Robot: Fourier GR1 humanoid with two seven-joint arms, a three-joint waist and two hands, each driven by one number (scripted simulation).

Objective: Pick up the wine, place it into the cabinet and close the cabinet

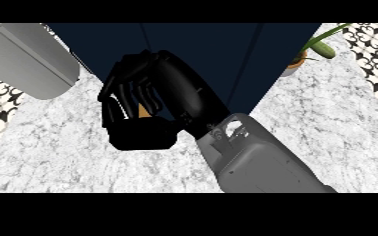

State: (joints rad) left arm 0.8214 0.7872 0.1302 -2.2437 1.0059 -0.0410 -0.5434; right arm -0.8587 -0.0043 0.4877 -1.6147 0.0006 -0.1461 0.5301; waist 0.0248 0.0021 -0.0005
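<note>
My right hand (151,100) sits at the middle of the head view, its grey forearm (258,162) coming in from the lower right. Its black fingers are curled round the wine (144,111), of which only a small tan sliver shows between them; the rest is hidden. The hand is in front of the dark blue cabinet (221,55), overlapping its lower left part. A grey rounded object stands off to the upper left. My left hand does not show.
A potted green plant (319,47) stands at the upper right on the white marble counter (74,155). Patterned tiles show at the far left and right edges.
</note>
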